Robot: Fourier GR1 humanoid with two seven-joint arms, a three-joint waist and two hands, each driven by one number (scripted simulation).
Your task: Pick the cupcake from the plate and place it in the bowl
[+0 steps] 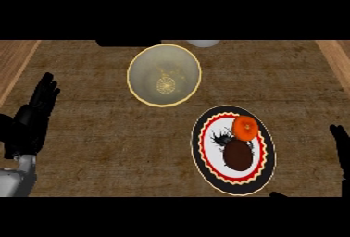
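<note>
**Cupcake on the plate, both hands clear**

At the view's right edge, your right hand (339, 152) shows only as dark straight fingers, holding nothing. Your left hand (33, 118) rests spread open at the left edge. Between them, nearer the right hand, the cupcake (239, 149) lies on its side on the plate (202, 149), orange end toward the bowl (164, 75). It is probably light and soft; take hold around the dark base.

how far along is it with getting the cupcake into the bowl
Nothing is done yet. The cupcake sits on the plate, and the bowl holds nothing. Nothing is in hand: the left hand rests open at the left edge, the right hand at the right edge. Grasp, carry and placing all remain.
</note>
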